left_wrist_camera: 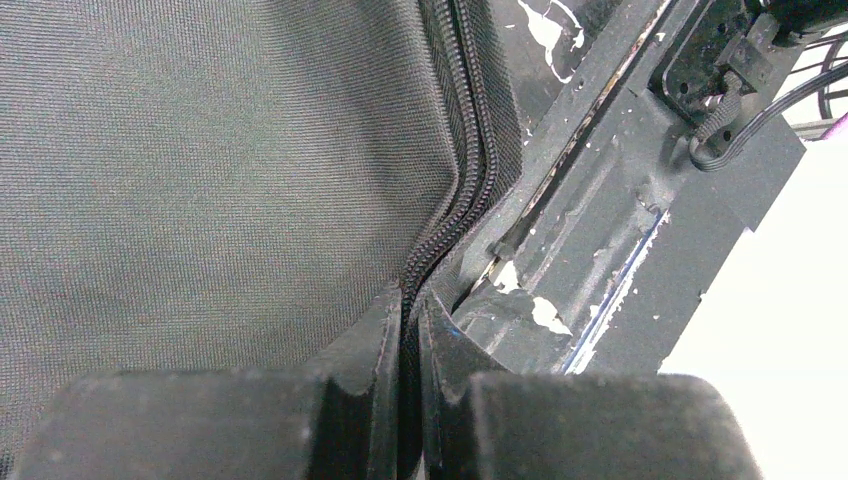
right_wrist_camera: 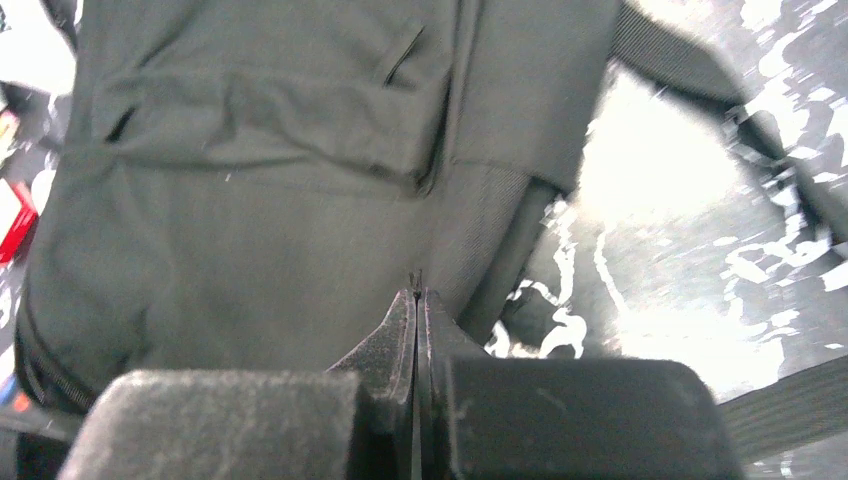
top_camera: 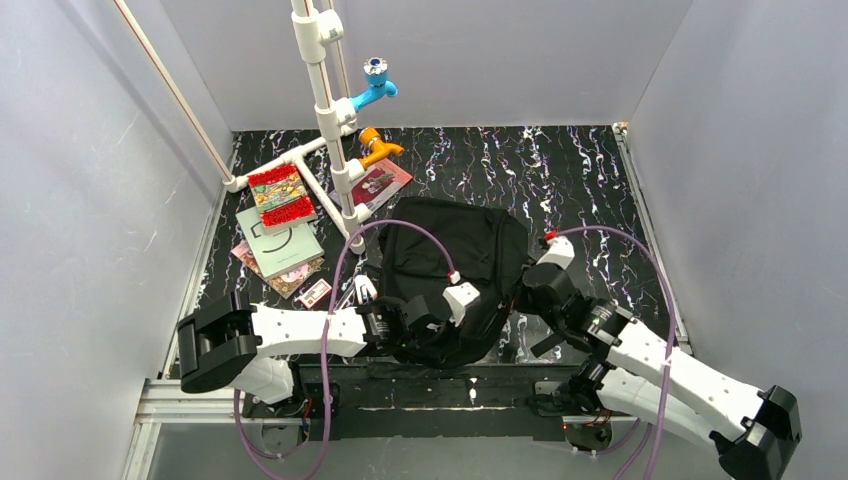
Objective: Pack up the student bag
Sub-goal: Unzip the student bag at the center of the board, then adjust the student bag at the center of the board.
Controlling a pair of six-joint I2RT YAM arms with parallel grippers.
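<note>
The student bag (top_camera: pixel 455 262), a big black fabric backpack, lies flat in the middle of the black marbled table. My left gripper (top_camera: pixel 425 338) is at the bag's near edge. In the left wrist view the left gripper (left_wrist_camera: pixel 412 300) is shut on the bag's zipper seam (left_wrist_camera: pixel 470 170), which runs up from between the fingers. My right gripper (top_camera: pixel 520 297) is at the bag's right side. Seen from the right wrist, the right gripper (right_wrist_camera: pixel 417 295) has its jaws pressed together over the bag's fabric (right_wrist_camera: pixel 250 250), below the front pocket (right_wrist_camera: pixel 280 110). A tiny dark sliver pokes out at its tips; what it is cannot be told.
Books (top_camera: pixel 280 247) and a red-patterned item (top_camera: pixel 282 196) lie at the back left, with a small card (top_camera: pixel 314 291) nearer. A red booklet (top_camera: pixel 382 182) sits by a white pipe stand (top_camera: pixel 325 100) bearing a blue tap (top_camera: pixel 375 90) and an orange tap (top_camera: pixel 380 148). A bag strap (right_wrist_camera: pixel 700 70) trails right.
</note>
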